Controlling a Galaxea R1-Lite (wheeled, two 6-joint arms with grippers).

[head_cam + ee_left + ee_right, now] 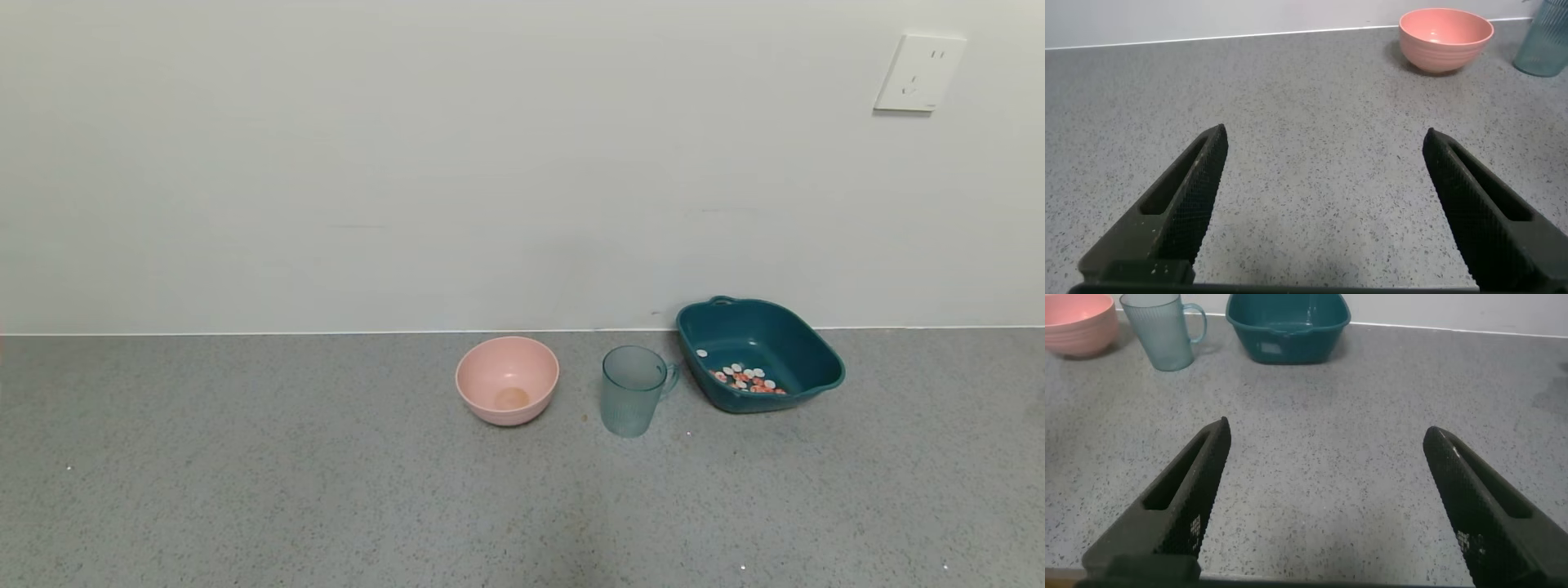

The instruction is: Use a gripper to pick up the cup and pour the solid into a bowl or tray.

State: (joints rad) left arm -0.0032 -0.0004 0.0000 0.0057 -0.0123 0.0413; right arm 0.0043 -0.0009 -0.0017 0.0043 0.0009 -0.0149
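Cut off at the right edge of the left wrist view: cup (1543, 45), much of its ribbed body showing. Cropped at the left edge of the right wrist view: pink bowl (1076, 322). Hidden behind the basin (1287, 327) wall there: the solid. In the head view, solid (747, 379) pieces too small to count.

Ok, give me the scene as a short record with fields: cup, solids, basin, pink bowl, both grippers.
cup: upright on the counter, between pink bowl and basin, looks empty
solids: red-orange and white pieces lying in the basin
basin: dark teal, by the wall
pink bowl: upright
left gripper: open, above bare counter
right gripper: open, above bare counter, short of cup
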